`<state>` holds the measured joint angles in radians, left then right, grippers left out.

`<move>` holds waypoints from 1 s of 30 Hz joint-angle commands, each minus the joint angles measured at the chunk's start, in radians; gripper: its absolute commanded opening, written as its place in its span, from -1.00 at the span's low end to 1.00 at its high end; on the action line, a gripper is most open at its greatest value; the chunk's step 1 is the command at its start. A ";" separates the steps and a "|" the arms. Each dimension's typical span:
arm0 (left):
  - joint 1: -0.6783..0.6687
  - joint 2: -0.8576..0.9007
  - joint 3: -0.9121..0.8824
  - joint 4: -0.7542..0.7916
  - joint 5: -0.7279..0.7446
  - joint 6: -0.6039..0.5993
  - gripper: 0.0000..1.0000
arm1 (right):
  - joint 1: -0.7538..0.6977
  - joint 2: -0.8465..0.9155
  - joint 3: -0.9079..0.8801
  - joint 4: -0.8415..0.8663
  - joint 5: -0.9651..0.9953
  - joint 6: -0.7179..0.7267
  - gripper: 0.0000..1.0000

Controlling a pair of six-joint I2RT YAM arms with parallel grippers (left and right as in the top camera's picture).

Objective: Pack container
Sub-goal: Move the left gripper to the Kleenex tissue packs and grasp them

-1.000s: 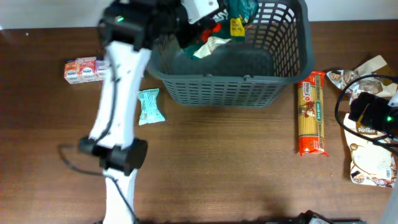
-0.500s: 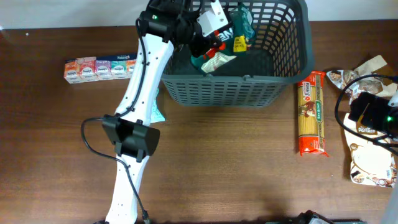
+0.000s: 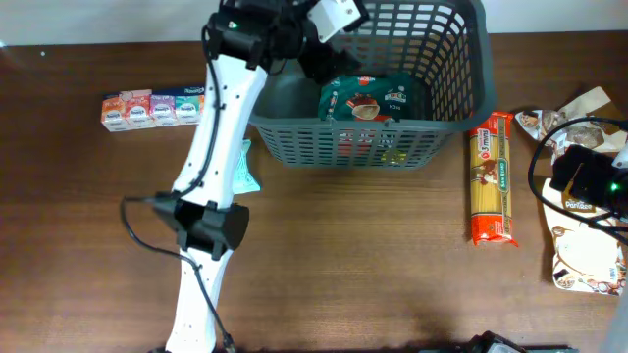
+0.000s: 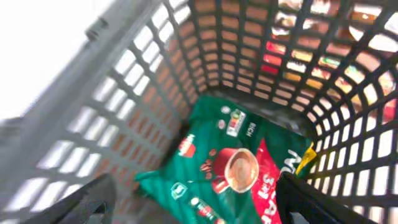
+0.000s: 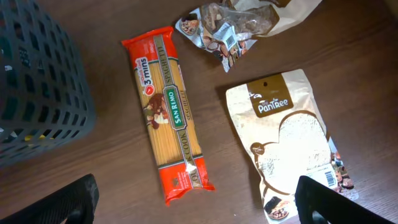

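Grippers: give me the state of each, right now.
Left gripper: open, empty, over the green coffee packet lying in the container.
Right gripper: open, empty, above the table near the spaghetti packet.

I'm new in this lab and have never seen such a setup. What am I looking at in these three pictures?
Two robot arms work at a table, each ending in a two-finger gripper. One picture looks down from above. The other two come from small cameras on the wrists, so the dark shapes at their bottom corners are the fingers. The left gripper hangs open over the basket, where a green coffee packet lies; it holds nothing. The right gripper, also open and empty, hovers above spaghetti, a brown pouch and a snack bag. Left of the basket lie a row of small cartons and a teal packet.
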<state>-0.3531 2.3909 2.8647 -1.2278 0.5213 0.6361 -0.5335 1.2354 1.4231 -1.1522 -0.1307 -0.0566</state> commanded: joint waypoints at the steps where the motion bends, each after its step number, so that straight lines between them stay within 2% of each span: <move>1: 0.010 -0.164 0.069 -0.032 -0.116 -0.054 0.57 | -0.005 0.002 0.015 0.000 0.012 0.002 0.98; 6: 0.058 -0.305 0.073 -0.158 -0.343 -0.163 0.63 | -0.005 0.002 0.015 -0.001 0.012 0.002 0.98; 10: 0.152 -0.363 0.073 -0.235 -0.422 -0.303 0.62 | -0.005 0.002 0.015 0.000 0.011 0.002 0.98; 13: 0.259 -0.371 0.073 -0.295 -0.424 -0.470 0.59 | -0.005 0.002 0.015 0.000 0.011 0.002 0.98; 16: 0.354 -0.358 0.061 -0.364 -0.395 -0.568 0.51 | -0.005 0.002 0.015 -0.001 0.012 0.002 0.98; 21: 0.446 -0.321 -0.006 -0.399 -0.395 -0.600 0.48 | -0.005 0.002 0.015 -0.001 0.012 0.002 0.98; 26: 0.504 -0.258 -0.085 -0.344 -0.366 -0.692 0.49 | -0.005 0.002 0.015 -0.001 0.012 0.002 0.98; 27: 0.509 -0.244 -0.095 -0.323 -0.345 -0.691 0.55 | -0.005 0.002 0.015 0.000 0.011 0.002 0.98; 28: 0.512 -0.230 -0.107 -0.299 -0.329 -0.691 0.69 | -0.005 0.002 0.015 -0.001 0.012 0.002 0.98; 29: 0.513 -0.217 -0.117 -0.280 -0.318 -0.691 0.92 | -0.005 0.002 0.015 -0.001 0.012 0.002 0.98; 30: 0.513 -0.207 -0.121 -0.270 -0.312 -0.692 0.99 | -0.005 0.002 0.015 0.000 0.011 0.002 0.98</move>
<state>0.1547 2.1532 2.7636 -1.5139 0.1589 -0.0170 -0.5335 1.2354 1.4231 -1.1522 -0.1307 -0.0563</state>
